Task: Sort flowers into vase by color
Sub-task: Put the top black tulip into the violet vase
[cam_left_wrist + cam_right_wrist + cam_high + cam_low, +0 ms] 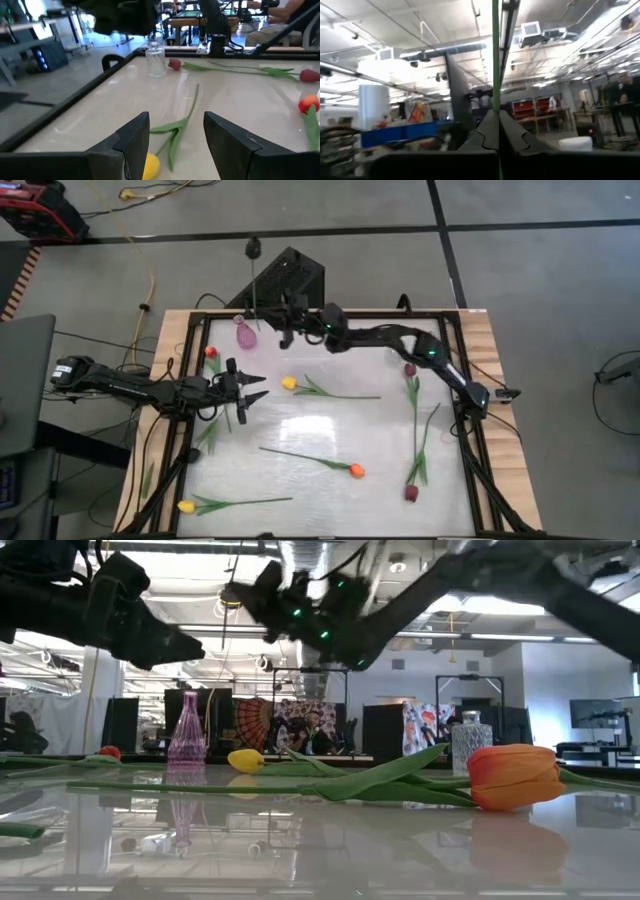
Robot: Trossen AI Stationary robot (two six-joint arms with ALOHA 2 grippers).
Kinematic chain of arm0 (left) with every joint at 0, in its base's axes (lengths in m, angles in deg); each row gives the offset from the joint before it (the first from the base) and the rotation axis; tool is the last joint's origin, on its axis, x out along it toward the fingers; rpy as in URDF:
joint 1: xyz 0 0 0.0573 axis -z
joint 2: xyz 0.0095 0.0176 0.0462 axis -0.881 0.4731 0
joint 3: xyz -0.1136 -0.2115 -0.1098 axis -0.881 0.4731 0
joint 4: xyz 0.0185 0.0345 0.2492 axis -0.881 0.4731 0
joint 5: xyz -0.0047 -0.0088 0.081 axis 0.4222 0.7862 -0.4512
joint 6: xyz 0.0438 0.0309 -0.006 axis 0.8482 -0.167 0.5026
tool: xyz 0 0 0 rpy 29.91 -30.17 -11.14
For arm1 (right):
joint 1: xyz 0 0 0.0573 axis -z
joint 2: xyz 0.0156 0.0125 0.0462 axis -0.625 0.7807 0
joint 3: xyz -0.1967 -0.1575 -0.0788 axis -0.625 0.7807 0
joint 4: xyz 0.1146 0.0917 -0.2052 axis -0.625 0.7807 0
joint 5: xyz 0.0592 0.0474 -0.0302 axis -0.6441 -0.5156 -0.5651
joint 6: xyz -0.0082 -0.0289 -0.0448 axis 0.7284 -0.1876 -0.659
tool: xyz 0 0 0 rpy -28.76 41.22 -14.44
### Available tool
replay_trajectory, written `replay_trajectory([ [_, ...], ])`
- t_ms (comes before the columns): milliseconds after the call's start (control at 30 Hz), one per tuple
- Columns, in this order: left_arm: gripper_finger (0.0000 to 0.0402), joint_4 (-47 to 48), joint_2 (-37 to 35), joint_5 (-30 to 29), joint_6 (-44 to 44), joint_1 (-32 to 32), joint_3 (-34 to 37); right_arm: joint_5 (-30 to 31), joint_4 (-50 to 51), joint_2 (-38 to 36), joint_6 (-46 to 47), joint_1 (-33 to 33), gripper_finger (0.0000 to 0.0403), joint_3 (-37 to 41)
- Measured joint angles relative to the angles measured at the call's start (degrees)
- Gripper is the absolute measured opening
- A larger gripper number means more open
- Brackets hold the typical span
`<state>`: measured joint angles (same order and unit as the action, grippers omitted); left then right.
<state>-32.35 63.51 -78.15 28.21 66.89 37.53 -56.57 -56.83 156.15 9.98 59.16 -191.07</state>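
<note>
Right gripper carried a maroon tulip upright above the pink vase — the lowering was the step to get right.

Nearest the camera side of the desk (330, 520) lay a yellow tulip (186, 506), then an orange tulip (356, 471) and two maroon tulips (411, 493) at the right. At the middle left the left gripper (255, 388) waited with fingers spread, pointed at another yellow tulip (289, 383) just beyond its tips. Farther back, the right gripper (285, 317) was pressed together on a thin green stem (495, 55), its dark flower head (254, 248) up — the pink vase (245, 333) stood just beside it, a red tulip (211, 352) nearby. By my judgement, the stem's lower end should be centred over the narrow neck first, then eased straight down and released only once well inside, so the light vase was not tipped.
</note>
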Motion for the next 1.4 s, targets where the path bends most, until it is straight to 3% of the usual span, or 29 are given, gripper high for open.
replay_trajectory([
  [300,0.0178,9.19,-2.76,-0.07,-10.86,0.00,0.00,3.26,8.39,18.49,4.12,2.61,0.0018,-29.78],
  [433,0.0178,10.06,-2.70,-0.42,-12.35,0.00,0.00,10.55,8.52,18.43,-0.88,2.63,0.0018,-26.03],
  [900,0.0178,9.58,-2.63,-3.89,-12.93,-0.02,0.00,9.48,15.36,17.91,-8.87,1.40,0.0017,-29.64],
  [1133,0.0178,8.35,-3.86,-8.16,-9.61,-0.02,-1.31,-0.07,14.38,17.60,-5.13,1.63,0.0017,-29.49],
  [1267,0.0178,13.26,-7.36,-10.58,-1.16,-0.02,-7.64,-7.37,11.69,16.37,4.39,3.46,0.0017,-29.49],
  [1400,0.0178,20.84,-10.31,-13.09,6.66,-0.21,-15.33,-14.61,0.02,15.72,17.55,6.54,0.0017,-29.41],
])
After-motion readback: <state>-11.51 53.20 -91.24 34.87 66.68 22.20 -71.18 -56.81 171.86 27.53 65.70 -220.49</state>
